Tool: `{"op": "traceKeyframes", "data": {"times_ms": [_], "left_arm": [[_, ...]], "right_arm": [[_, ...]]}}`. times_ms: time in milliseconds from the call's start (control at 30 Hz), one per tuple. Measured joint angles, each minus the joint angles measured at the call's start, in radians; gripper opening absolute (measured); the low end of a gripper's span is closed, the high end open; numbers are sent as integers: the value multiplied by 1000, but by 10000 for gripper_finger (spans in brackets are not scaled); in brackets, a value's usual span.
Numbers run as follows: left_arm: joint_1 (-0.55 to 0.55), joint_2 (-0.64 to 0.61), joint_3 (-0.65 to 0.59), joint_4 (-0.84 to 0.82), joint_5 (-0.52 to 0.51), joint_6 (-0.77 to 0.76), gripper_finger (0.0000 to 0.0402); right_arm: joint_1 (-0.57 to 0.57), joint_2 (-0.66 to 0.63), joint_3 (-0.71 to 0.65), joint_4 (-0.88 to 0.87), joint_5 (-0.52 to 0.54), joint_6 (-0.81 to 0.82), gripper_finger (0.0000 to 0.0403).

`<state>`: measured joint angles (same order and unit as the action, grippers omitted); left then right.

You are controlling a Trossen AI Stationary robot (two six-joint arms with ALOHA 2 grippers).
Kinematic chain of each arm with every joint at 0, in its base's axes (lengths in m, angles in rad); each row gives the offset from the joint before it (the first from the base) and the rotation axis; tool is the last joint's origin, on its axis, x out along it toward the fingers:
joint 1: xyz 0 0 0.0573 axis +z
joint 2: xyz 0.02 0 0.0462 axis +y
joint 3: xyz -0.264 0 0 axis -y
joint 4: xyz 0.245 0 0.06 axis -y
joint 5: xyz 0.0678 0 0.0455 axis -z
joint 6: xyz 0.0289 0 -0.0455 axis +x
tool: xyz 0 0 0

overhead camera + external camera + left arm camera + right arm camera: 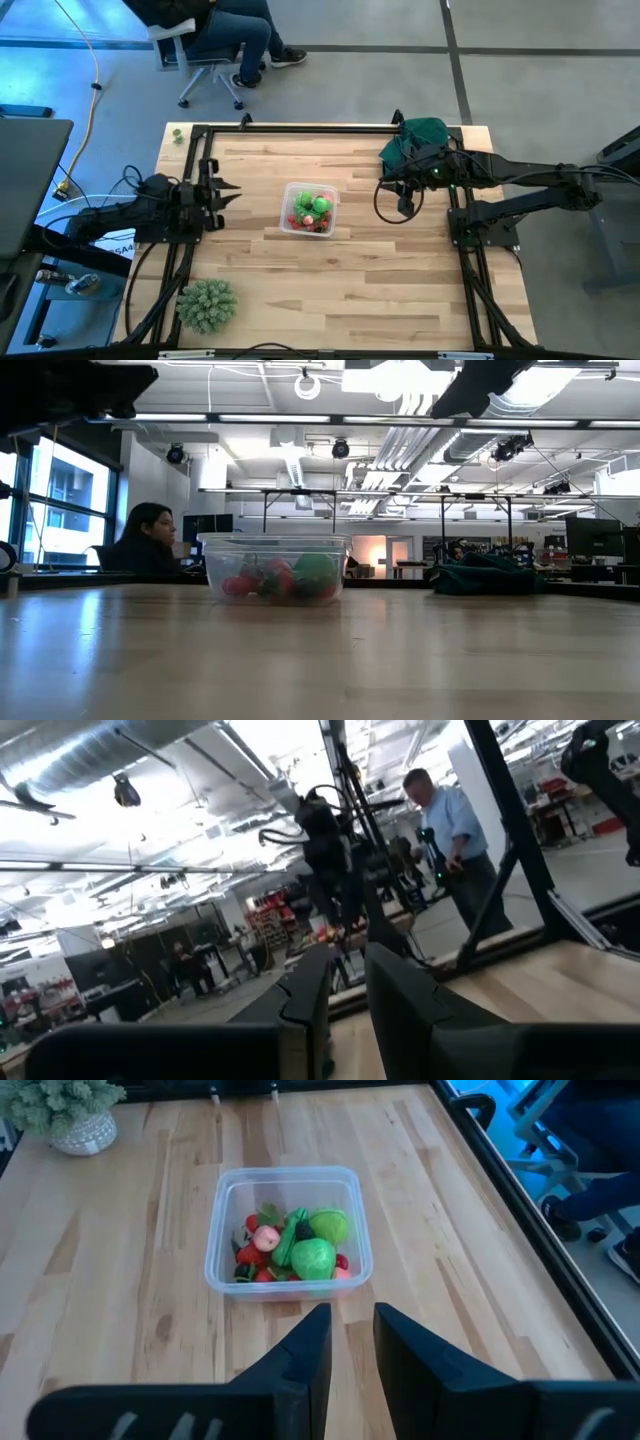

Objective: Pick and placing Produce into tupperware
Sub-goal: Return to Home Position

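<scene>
Diagonally, a green cloth [422, 135] and potted plant [207, 304] flank the filled tupperware [290, 1188].

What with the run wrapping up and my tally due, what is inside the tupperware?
Inside the tupperware lies the produce: a few green pieces, two pink ones, several red ones, one dark. Whatever sits beneath the top pieces is covered, so no full count.

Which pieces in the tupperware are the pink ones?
The small round pink piece, lying among the produce in the tupperware, and another at its edge. They alone are pink; the rest is red, bright green or dark.
</scene>
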<state>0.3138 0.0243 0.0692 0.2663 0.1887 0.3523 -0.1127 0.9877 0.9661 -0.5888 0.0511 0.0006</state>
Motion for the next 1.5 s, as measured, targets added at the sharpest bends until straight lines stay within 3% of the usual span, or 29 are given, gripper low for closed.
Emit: {"op": "traceKeyframes", "data": {"times_ms": [633,767,867,1233,1500], "left_arm": [[0,0,-61,-38,-25,9,60],[0,0,-61,-38,-25,9,60],[0,0,-61,-38,-25,9,60],[0,0,-61,-38,-25,10,60],[0,0,-61,-38,-25,10,60]], "right_arm": [[0,0,0,5,-4,3,68],[1,0,0,30,-7,142,68],[1,3,0,126,7,236,68],[9,10,0,591,-4,312,68],[7,-103,41,700,-236,253,68]]}}
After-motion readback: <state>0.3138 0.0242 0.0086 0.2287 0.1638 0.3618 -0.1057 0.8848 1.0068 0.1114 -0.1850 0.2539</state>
